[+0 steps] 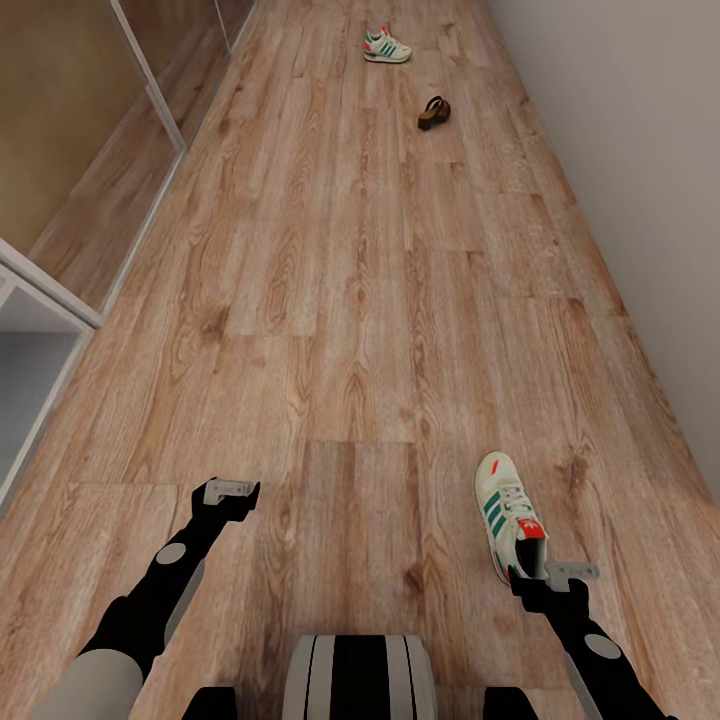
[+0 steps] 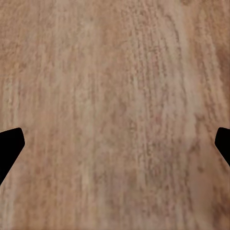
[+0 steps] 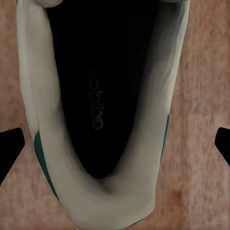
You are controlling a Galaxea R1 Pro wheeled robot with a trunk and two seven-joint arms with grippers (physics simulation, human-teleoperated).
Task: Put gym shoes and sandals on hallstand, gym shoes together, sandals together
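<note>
A white gym shoe (image 1: 506,511) with green stripes and a red tongue label lies on the corridor floor (image 1: 340,300) at the near right. My right gripper (image 1: 548,578) hovers right over its heel, open; the right wrist view looks straight down into the shoe's dark opening (image 3: 100,96), with a fingertip (image 3: 10,146) at each side. The second gym shoe (image 1: 386,46) lies far down the corridor. One dark brown sandal (image 1: 433,113) lies a little nearer than it. My left gripper (image 1: 231,492) hangs open over bare floor (image 2: 115,115).
A glass-fronted wardrobe (image 1: 70,130) runs along the left side. A light grey unit's edge (image 1: 30,330) shows at the near left. A plain grey wall (image 1: 620,150) bounds the right side. The robot's trunk (image 1: 358,675) sits at the bottom centre.
</note>
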